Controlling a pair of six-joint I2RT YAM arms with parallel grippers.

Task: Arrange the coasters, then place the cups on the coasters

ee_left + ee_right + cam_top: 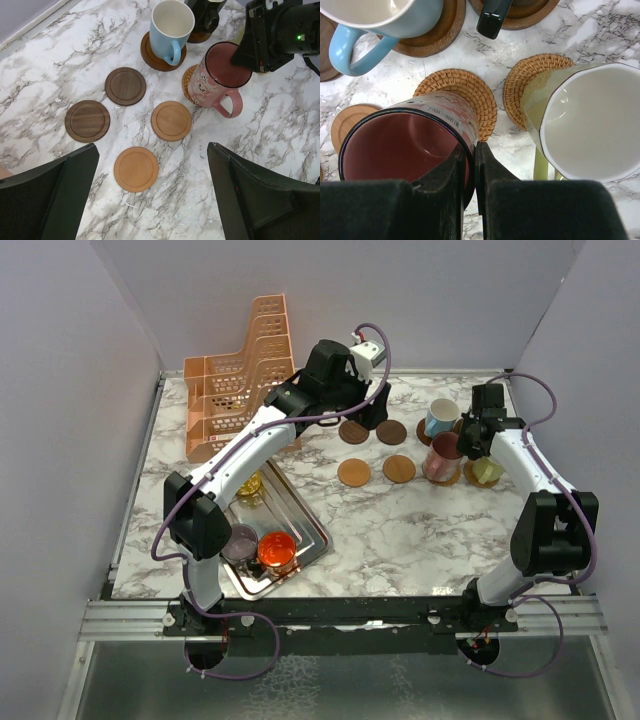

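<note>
The left gripper (151,149) is hovering above the white-and-grey marble tabletop (280,130), its black fingers spread wide with nothing between them. Below it four flat round wooden discs are lying bare and apart from one another: a dark brown rimmed coaster (125,86), a second dark brown coaster (87,120), a rimmed tan coaster (171,120) and a smooth light tan coaster (136,169).

The right gripper (472,150) is pinching the rim of the tall maroon-pink ceramic mug (215,87), with one finger reaching inside the mouth and the other pressing on the outer wall. That mug is standing upright on a round woven rattan coaster (470,90), whose weave is showing past the mug's base. Just beside it, a pale yellow-green cup with a white interior (590,125) is sitting on a second woven rattan coaster (522,82). Beyond them a light blue handled mug (162,45) is standing on a dark wooden rimmed coaster (149,57).

On the left of the table a silver rectangular metal tray (310,525) is holding a glossy orange cup (277,550), a grey-purple cup (240,542) and a yellow cup (250,483), the last partly hidden by the left arm. A peach plastic stacking rack (235,390) is standing at the far left corner
</note>
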